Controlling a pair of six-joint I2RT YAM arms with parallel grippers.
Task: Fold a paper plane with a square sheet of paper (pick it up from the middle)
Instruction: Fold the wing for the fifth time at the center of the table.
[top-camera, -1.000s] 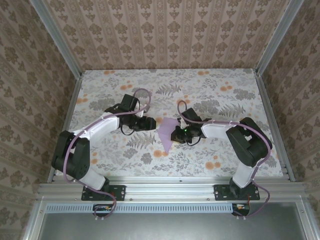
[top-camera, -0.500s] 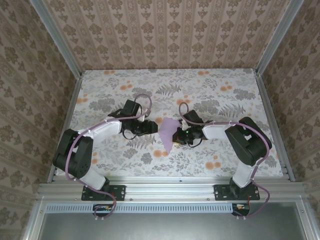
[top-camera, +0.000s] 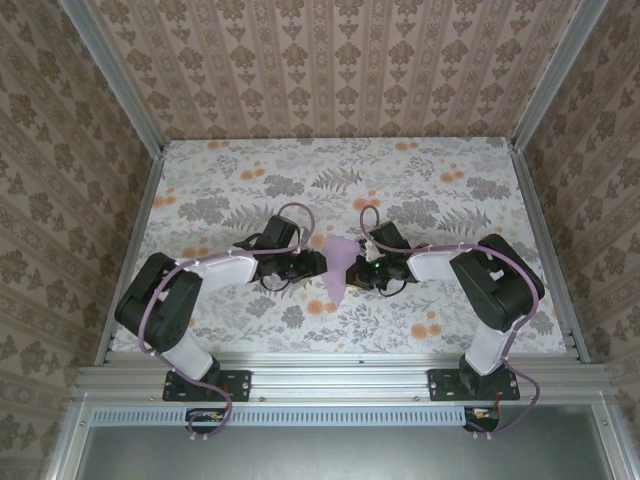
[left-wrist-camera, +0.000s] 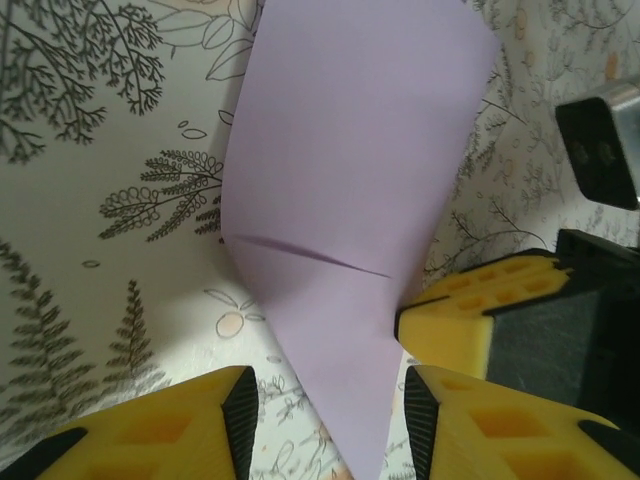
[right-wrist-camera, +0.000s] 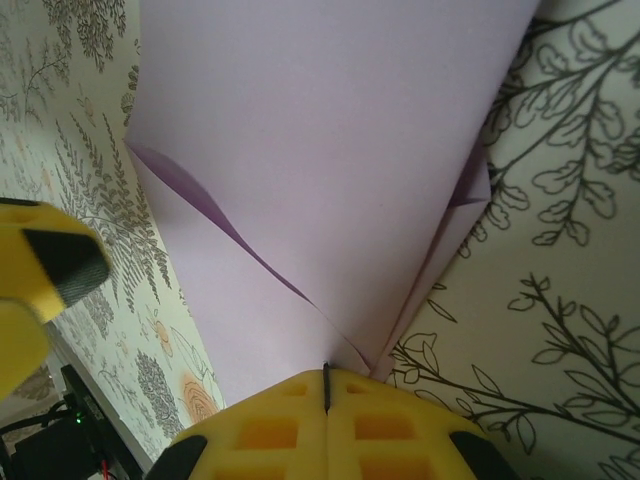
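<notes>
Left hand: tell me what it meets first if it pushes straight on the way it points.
Probably the lilac paper, whose narrow folded tip sits between the left hand's open fingers.

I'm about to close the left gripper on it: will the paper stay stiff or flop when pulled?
Probably floppy: the paper bows in a curve away from the right gripper pinching it. Likely very light, since that one pinch seems to hold it up. Its crease may stiffen it slightly, yet a hard pull by the left gripper could tear it.
</notes>
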